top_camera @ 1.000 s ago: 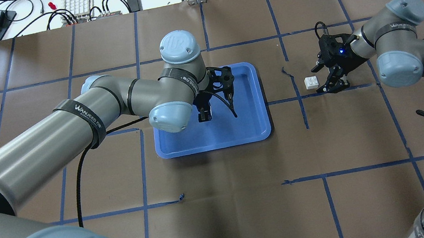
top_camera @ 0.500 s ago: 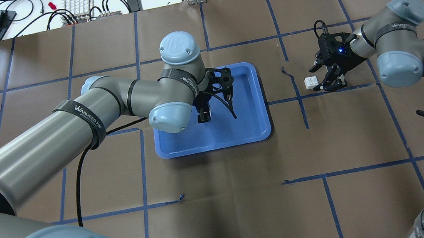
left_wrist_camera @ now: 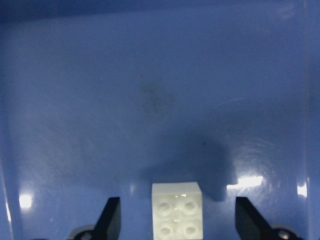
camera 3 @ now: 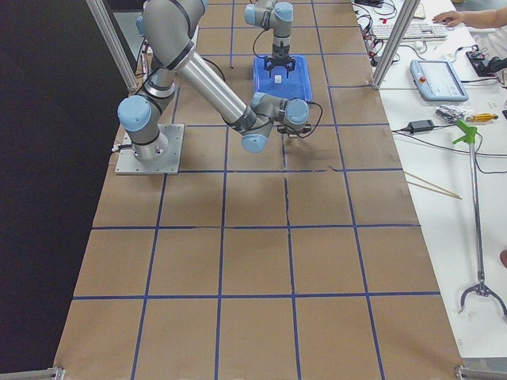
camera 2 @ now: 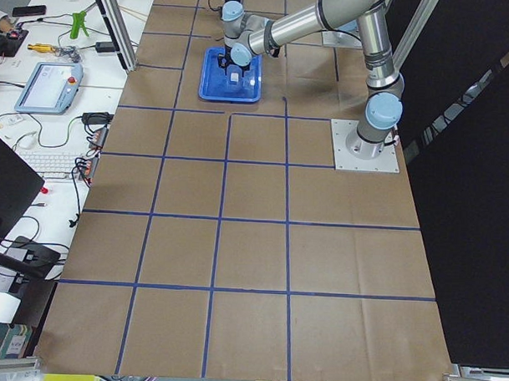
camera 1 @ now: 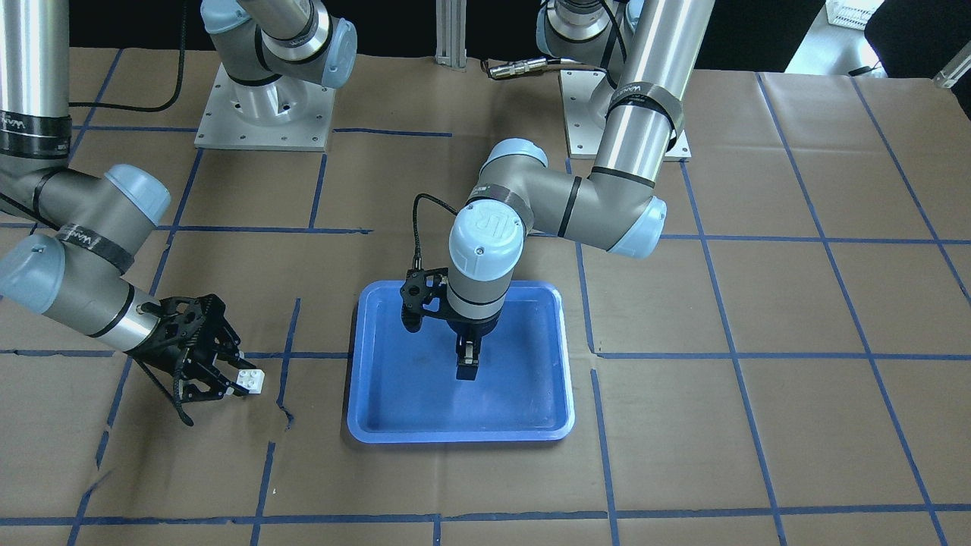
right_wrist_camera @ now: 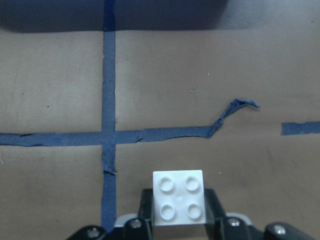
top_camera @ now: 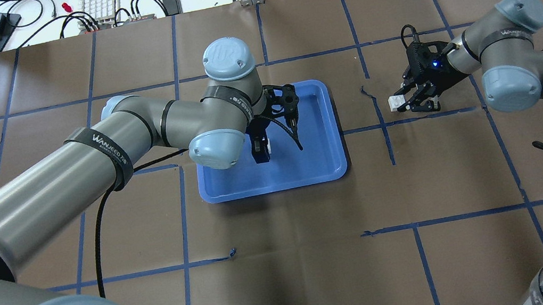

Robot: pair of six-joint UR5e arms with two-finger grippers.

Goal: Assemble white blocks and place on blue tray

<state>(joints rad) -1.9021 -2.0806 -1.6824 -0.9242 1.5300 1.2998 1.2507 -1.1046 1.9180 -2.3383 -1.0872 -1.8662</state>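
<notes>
The blue tray [top_camera: 316, 162] lies mid-table. One white block [left_wrist_camera: 178, 215] sits studs up on the tray floor [left_wrist_camera: 160, 100]. My left gripper [top_camera: 261, 148] hangs just over it, open, with a finger well clear on each side. That block shows as a white spot [top_camera: 267, 148] by the fingers in the overhead view. My left gripper [camera 1: 466, 364] hides it in the front view. The other white block [top_camera: 393, 102] is off the tray to the right, studs up, low over the brown paper. My right gripper [top_camera: 400, 102] is shut on it, also in the front view [camera 1: 251, 381] and the right wrist view [right_wrist_camera: 178, 197].
Blue tape lines grid the brown paper, with a torn curl of tape [right_wrist_camera: 235, 107] just ahead of the right block. A keyboard and cables [top_camera: 98, 1] lie beyond the far table edge. The arm base plates [camera 1: 262, 114] stand at the robot's side.
My right gripper was already at the white block and its fingers have closed around it. My left arm has shifted slightly, and the block on the tray now shows beside its fingers.
</notes>
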